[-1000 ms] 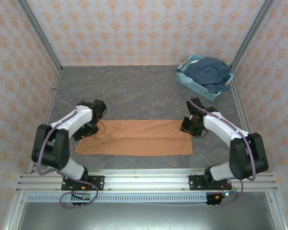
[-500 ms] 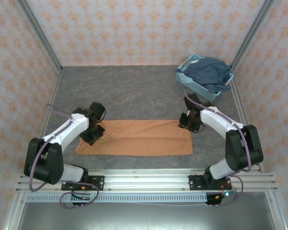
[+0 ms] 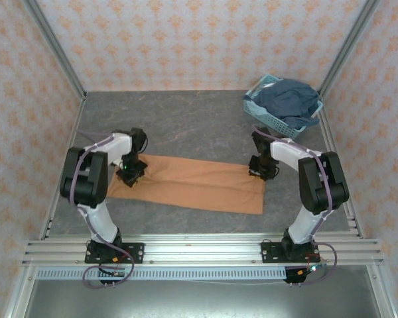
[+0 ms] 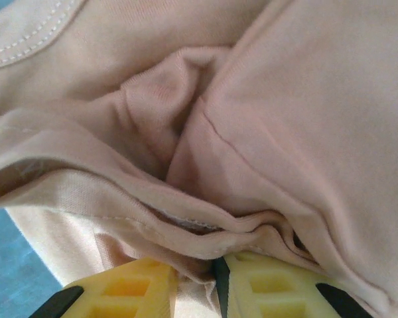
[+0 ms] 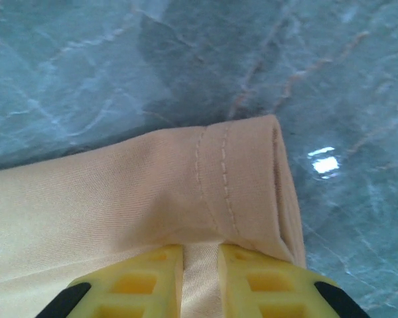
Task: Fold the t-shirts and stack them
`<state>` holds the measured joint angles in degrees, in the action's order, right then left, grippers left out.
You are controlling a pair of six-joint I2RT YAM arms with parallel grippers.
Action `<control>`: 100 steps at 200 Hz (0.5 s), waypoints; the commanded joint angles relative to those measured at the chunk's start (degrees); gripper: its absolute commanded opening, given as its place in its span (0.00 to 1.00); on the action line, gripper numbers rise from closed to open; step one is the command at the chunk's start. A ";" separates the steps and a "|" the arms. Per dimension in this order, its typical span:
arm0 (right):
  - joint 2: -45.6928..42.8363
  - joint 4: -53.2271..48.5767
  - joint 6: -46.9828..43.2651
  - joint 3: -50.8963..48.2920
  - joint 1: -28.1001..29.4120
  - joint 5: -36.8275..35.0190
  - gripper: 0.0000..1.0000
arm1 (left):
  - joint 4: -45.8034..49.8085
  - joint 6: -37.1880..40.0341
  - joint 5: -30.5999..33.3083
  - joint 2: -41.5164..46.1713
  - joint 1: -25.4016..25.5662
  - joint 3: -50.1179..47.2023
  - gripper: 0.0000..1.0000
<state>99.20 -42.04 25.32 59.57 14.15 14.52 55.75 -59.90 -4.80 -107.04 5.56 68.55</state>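
The t-shirt (image 3: 192, 189), folded into a long orange band, lies flat on the table (image 3: 186, 119) in front of both arm bases; in the top view its long axis runs from 9 o'clock to 3 o'clock, with the 9 o'clock end tipped slightly toward 12. The left tool (image 3: 130, 173) sits near the middle of that 9 o'clock end, its yellow fingers (image 4: 132, 291) pinching a bunched ridge of cloth between them; the right tool (image 3: 261, 171) sits on the far corner of the 3 o'clock end, its fingers (image 5: 265, 278) pinching a hemmed, doubled-over corner, with bare table just beyond it at 12 o'clock. Each arm is nearest its own end, and the band spans the gap between the two tools; the next move probably swings the 9 o'clock end toward 12 o'clock while the other end stays near its place. A light-blue basket (image 3: 257, 107) of dark cloth stands well apart, at 1 o'clock from the right tool.
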 commanded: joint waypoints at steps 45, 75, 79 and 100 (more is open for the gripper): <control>-6.14 -3.94 14.27 -10.48 4.75 3.46 0.22 | -0.48 9.66 -3.18 -34.20 1.11 49.51 0.23; -7.44 1.97 23.99 -14.12 13.13 9.25 0.23 | -0.61 6.56 -9.74 -51.36 4.12 78.77 0.23; -7.42 2.68 25.25 -14.13 14.31 9.68 0.23 | -1.57 5.63 -10.54 -53.13 4.52 81.75 0.23; -7.34 6.57 30.99 -13.59 18.83 12.02 0.24 | -14.43 -1.44 -16.15 -58.14 6.05 87.01 0.27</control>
<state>90.26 -38.79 46.28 48.23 28.58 22.55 50.98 -54.39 -13.61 -157.93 9.65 151.81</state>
